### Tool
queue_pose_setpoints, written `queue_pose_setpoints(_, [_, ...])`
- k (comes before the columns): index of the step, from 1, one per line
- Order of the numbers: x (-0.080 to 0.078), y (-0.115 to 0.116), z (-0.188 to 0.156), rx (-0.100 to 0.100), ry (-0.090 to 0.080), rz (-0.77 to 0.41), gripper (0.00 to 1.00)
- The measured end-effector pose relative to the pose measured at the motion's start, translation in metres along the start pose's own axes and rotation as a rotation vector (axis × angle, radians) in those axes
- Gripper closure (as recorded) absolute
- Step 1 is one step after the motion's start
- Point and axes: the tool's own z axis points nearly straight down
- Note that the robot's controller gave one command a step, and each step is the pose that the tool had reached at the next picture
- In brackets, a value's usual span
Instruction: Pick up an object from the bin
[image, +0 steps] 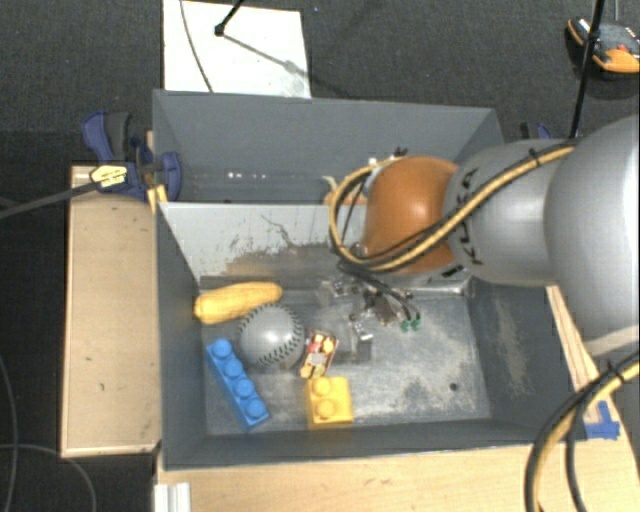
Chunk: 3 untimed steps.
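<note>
The gripper (372, 322) hangs low near the middle of the grey metal bin (440, 375); released or clenched, I cannot tell. Just left of it lies a small red-and-yellow plastic toy (318, 350), beside a round silver ball (270, 335) and a yellow plastic brick (329, 400)

Grey metal bin (440, 390), five things inside.
On the left part of its floor: yellow corn cob (238, 300), grey ball (270, 337), blue brick (237, 383), yellow brick (329, 400), small red-yellow toy (318, 352).
</note>
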Motion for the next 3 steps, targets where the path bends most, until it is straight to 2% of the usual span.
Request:
queue_pose_setpoints(1, [0.000, 0.000, 0.000, 0.000, 0.000, 0.000, 0.00])
queue_pose_setpoints(2, [0.002, 0.022, 0.000, 0.003, 0.002, -0.094, 0.00])
queue_pose_setpoints(3, [0.055, 0.053, -0.010, 0.010, -0.041, -0.100, 1.00])
